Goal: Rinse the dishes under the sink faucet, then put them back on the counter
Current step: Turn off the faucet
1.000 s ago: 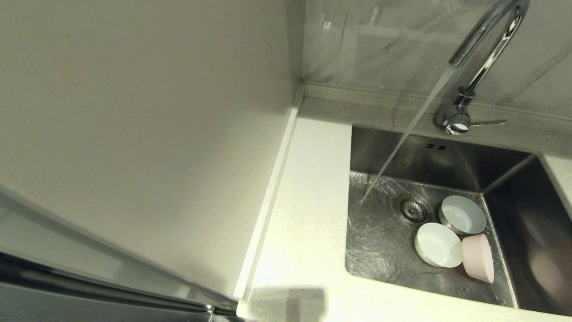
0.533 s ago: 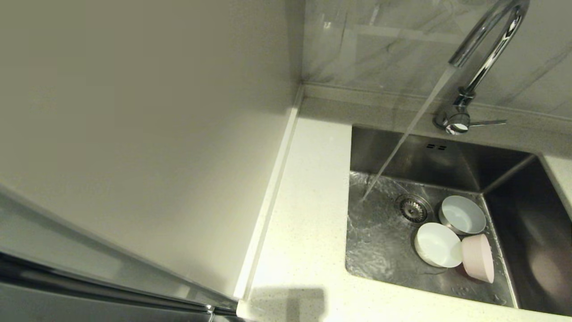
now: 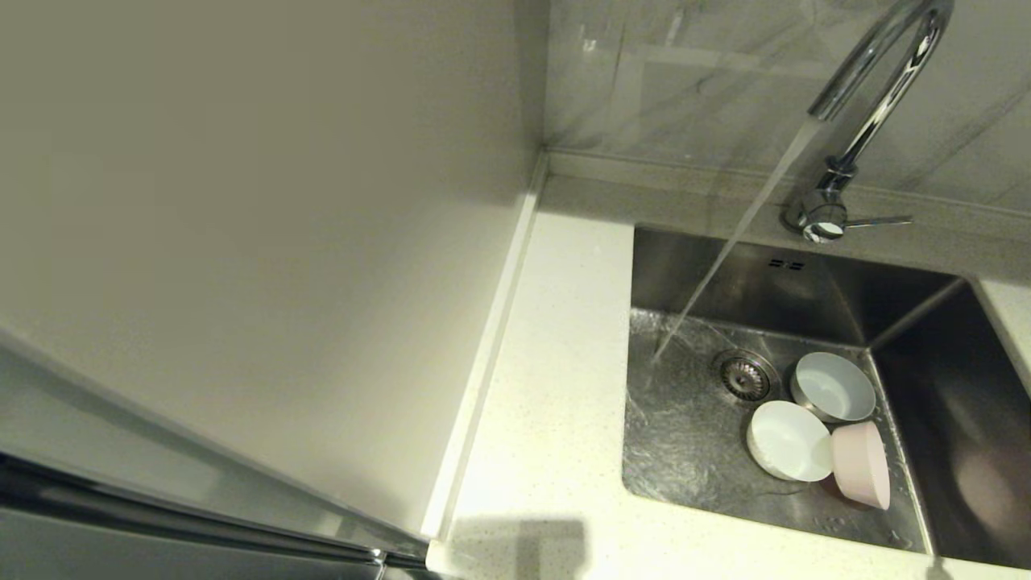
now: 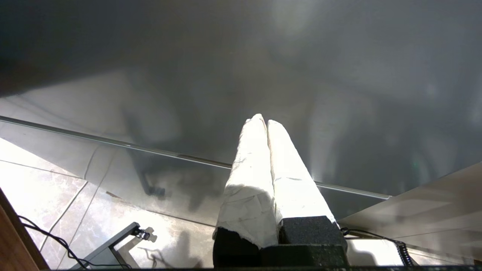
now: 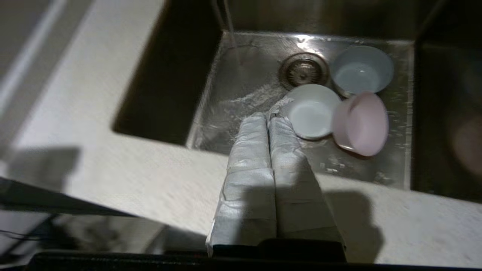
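Note:
Three small bowls lie at the bottom of the sink [image 3: 805, 282], right of the drain strainer [image 3: 745, 376]. One white bowl [image 3: 834, 387] sits upright farthest back, and a second white bowl [image 3: 791, 441] is in front of it. The pale pink bowl [image 3: 862, 465] lies tipped on its side against the second. Water runs from the chrome faucet [image 3: 874, 89] onto the sink floor left of the drain, missing the bowls. My right gripper [image 5: 268, 117] is shut and empty above the counter's front strip, pointing at the nearer white bowl [image 5: 311, 111]. My left gripper [image 4: 263, 121] is shut and parked low.
The white counter [image 3: 556, 387] runs along the sink's left side and front. A plain wall panel stands to the left of it, with grey tiles behind the faucet. The faucet's lever [image 3: 878, 220] points right. The sink's right part lies in dark shadow.
The bowls and the faucet have not moved and the water keeps running. A small dark tip has appeared at the bottom edge of the head view, by the sink's front right.

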